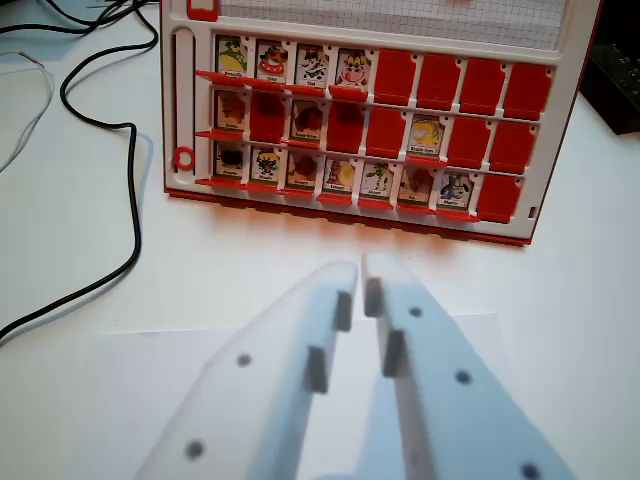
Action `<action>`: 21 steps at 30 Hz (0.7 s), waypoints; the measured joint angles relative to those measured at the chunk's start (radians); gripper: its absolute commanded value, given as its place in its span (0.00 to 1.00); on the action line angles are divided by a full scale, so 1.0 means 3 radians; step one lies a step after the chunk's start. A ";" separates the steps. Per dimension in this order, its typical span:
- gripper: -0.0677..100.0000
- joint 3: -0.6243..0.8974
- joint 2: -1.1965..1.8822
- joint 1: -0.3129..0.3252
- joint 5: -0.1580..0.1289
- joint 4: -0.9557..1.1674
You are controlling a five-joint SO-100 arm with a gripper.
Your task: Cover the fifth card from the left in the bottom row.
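A red and white game board [190,100] stands upright at the top of the wrist view, with three rows of picture cards. In the bottom row several cards show their pictures, and only the rightmost slot [497,196] has its red flap over it. The fifth card from the left [378,180] is uncovered and shows a small figure with a label. My gripper [360,272] fills the lower middle, its white fingers nearly together with nothing between them. Its tips sit just short of the board's near edge, below the fourth and fifth cards.
Black cables [100,110] loop over the white table left of the board. A dark object [620,90] sits at the right edge. A white paper sheet [150,380] lies under the gripper. Red flaps cover several cards in the top and middle rows.
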 measured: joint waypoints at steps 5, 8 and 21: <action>0.00 -0.0041 0.0005 0.0102 0.0000 0.0133; 0.00 -0.0051 0.0005 0.0118 0.0000 0.0143; 0.00 -0.0051 0.0005 0.0153 0.0000 0.0210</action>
